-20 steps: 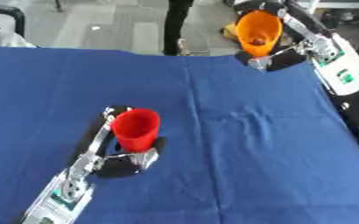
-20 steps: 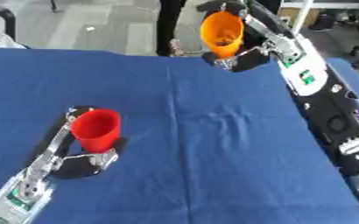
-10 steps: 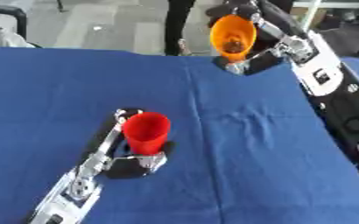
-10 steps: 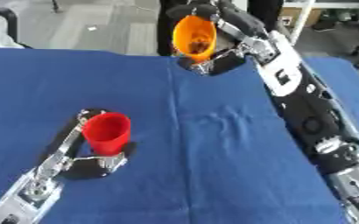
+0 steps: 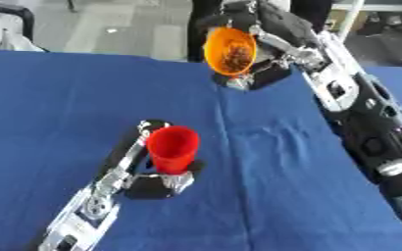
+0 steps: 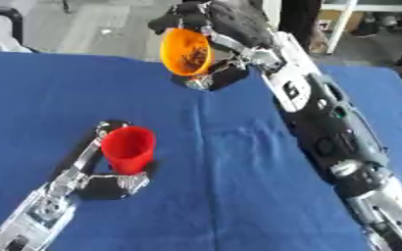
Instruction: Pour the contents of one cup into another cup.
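No brand, label or readable writing is seen on either cup or on the arms. An orange plastic cup [image 5: 230,51] is held up above the far part of the blue cloth-covered table [image 5: 264,196] by the right hand [image 5: 260,22], fingers curled round its rim and back; the cup is tipped with its mouth facing the camera, and dark brownish bits are seen inside, too blurred to identify. A red plastic cup [image 5: 173,149] is held upright above the cloth nearer the camera, left of centre, well apart from the orange one. The left hand [image 5: 157,174] is wrapped about its lower part, thumb and fingers around the base; the cup's bottom is hidden by them. The red cup's inside looks empty. The right forearm is cut off at the right edge, the left at the bottom
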`<state>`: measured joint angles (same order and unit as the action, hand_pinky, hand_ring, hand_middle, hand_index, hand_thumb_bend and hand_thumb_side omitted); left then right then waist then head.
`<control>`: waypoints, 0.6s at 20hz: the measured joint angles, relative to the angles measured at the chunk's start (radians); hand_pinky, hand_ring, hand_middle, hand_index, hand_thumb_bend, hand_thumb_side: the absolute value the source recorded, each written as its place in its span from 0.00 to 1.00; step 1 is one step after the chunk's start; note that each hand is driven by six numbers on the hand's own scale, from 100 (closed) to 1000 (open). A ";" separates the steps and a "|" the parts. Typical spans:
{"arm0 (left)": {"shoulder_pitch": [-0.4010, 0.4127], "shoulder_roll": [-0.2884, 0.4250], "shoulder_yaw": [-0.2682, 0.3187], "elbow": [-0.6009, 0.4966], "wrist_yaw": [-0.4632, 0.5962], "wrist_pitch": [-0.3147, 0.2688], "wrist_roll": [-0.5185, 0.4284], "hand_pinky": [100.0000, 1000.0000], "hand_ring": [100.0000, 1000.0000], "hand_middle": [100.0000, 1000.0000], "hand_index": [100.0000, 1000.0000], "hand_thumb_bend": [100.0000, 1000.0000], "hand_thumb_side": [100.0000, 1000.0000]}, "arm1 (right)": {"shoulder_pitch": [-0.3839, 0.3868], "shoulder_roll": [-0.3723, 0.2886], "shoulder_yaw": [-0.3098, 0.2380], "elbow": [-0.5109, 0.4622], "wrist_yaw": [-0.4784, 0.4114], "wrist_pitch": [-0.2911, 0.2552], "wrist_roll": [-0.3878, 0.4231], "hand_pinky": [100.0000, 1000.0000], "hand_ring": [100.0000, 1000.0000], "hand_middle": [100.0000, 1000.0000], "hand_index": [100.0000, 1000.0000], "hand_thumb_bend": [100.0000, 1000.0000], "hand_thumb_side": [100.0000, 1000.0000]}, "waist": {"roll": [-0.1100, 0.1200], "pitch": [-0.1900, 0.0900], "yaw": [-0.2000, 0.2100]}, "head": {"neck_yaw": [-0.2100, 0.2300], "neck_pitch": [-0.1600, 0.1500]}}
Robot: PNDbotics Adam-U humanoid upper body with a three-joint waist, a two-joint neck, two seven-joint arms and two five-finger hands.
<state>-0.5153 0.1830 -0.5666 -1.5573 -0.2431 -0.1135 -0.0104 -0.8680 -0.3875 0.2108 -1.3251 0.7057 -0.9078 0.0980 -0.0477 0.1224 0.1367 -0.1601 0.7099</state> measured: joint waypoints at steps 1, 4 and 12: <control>-0.003 0.000 -0.002 0.003 0.000 -0.001 -0.002 0.00 0.17 0.25 0.57 0.00 0.27 | 0.000 0.004 0.003 -0.004 0.017 0.000 -0.008 0.20 0.19 0.70 0.91 0.04 0.00 | -0.001 0.000 0.000 | 0.000 0.000; -0.010 -0.008 -0.002 0.006 0.000 -0.001 -0.007 0.00 0.17 0.25 0.57 0.00 0.27 | -0.001 0.014 0.014 -0.021 0.072 0.000 -0.035 0.22 0.20 0.73 0.92 0.03 0.00 | -0.003 -0.001 0.002 | 0.000 0.000; -0.027 -0.013 -0.002 0.008 0.003 0.000 -0.013 0.00 0.17 0.25 0.57 0.00 0.27 | -0.003 0.024 0.042 -0.055 0.234 0.000 -0.134 0.26 0.21 0.75 0.93 0.02 0.00 | -0.003 -0.002 0.006 | -0.001 -0.001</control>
<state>-0.5421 0.1698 -0.5684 -1.5491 -0.2400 -0.1136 -0.0237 -0.8708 -0.3632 0.2528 -1.3802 0.9398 -0.9077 -0.0357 -0.0502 0.1203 0.1422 -0.1610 0.7092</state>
